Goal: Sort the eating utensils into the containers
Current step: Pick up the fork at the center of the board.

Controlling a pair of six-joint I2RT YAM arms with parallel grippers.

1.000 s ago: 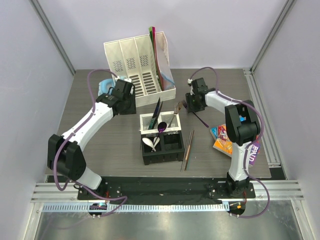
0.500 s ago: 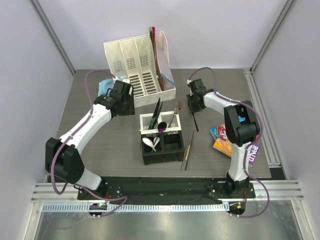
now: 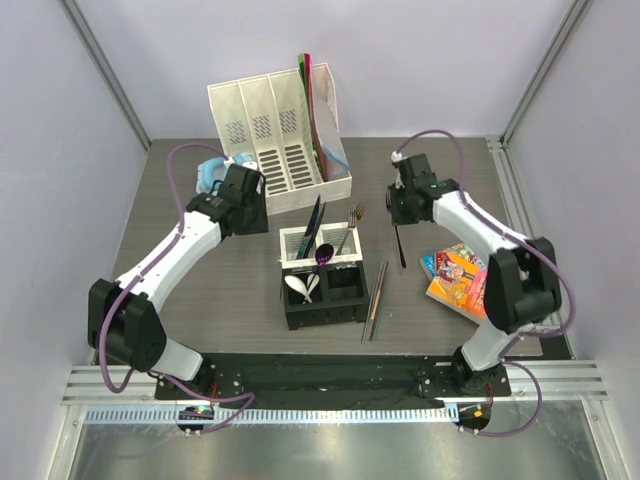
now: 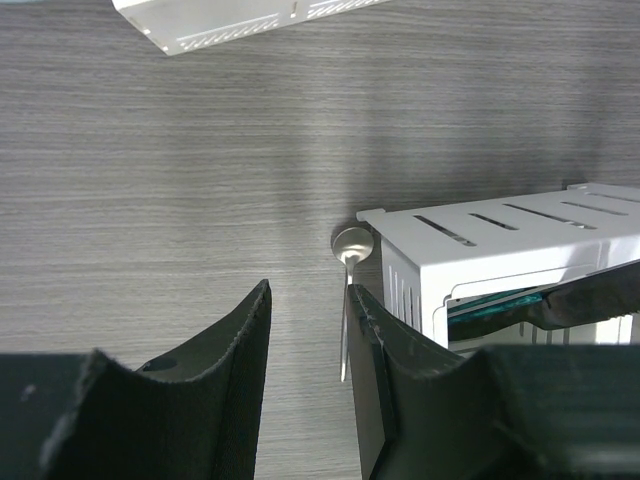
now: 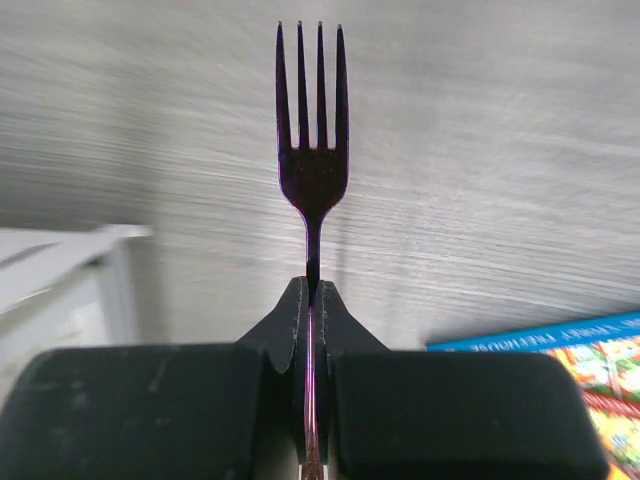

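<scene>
Pinching slim dark-purple four-tined fork (image 5: pixel 311 170) by handle: right jaws clenched; left jaws released.

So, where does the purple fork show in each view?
Top: fork hangs from the right gripper, right of the caddy.
Left wrist: not in it; caddy at right.
Right wrist: fork at centre, tines up, held by the right gripper; caddy blurred at left.
Shared landmark: the caddy.
</scene>
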